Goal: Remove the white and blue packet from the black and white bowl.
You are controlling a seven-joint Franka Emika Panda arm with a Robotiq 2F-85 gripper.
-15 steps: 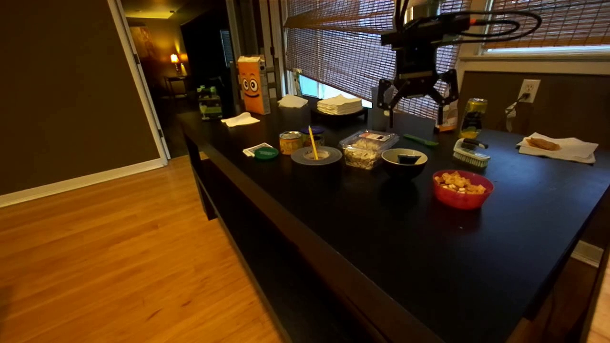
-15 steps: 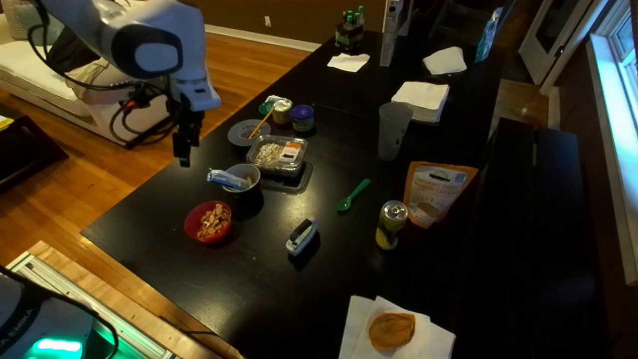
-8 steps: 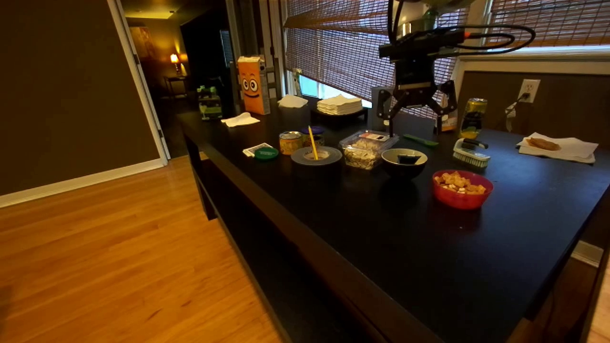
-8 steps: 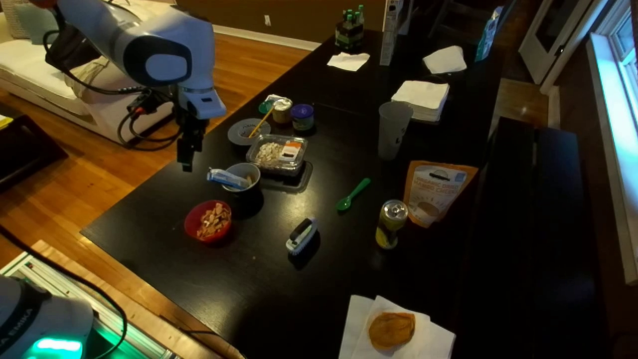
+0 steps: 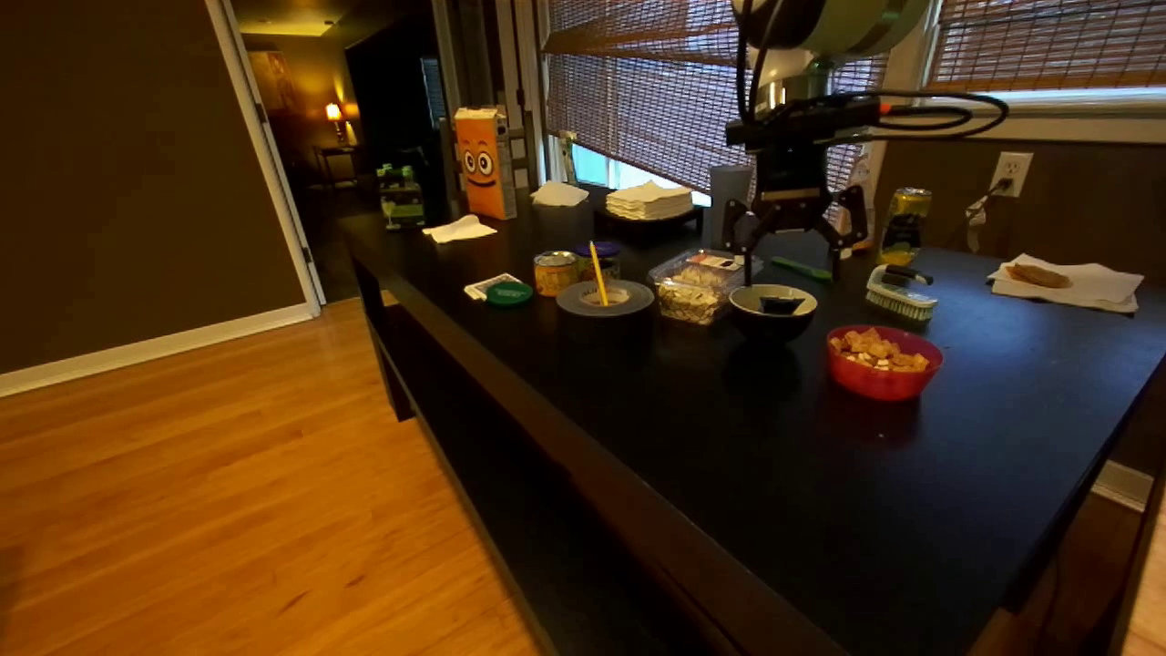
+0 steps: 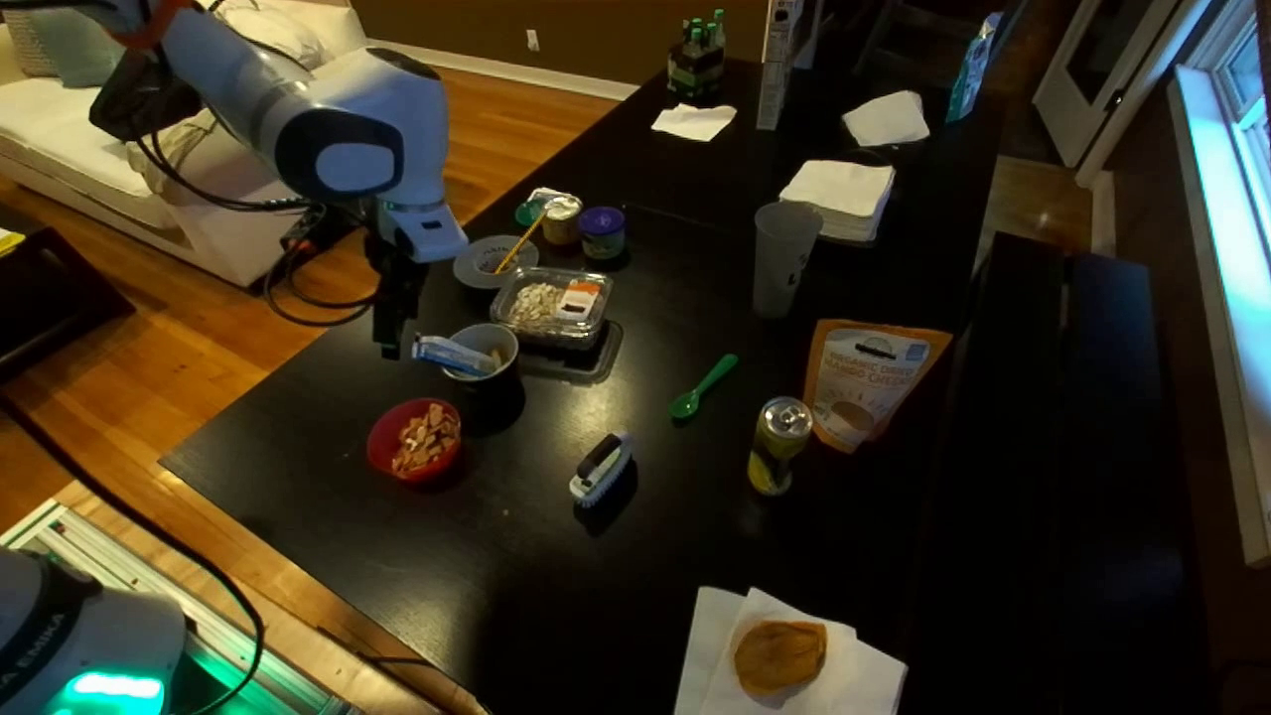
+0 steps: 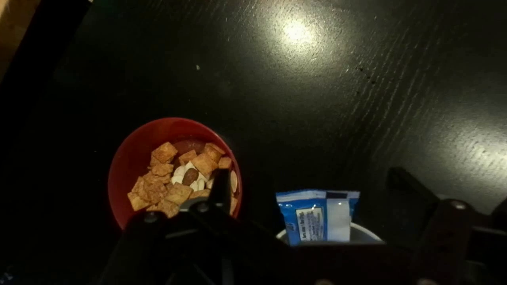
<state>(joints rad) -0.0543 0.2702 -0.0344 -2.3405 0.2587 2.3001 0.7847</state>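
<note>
Propped in the black-and-white bowl (image 5: 771, 328), one end protruding, the white-and-blue packet (image 7: 315, 218) is being framed, in the wrist view, between parted, empty jaws, its long axis crossing their closing line

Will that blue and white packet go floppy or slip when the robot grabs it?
The packet may slip, because it looks shiny. It's probably fairly stiff, since it juts from the bowl without drooping. Its flat end might crumple.
</note>
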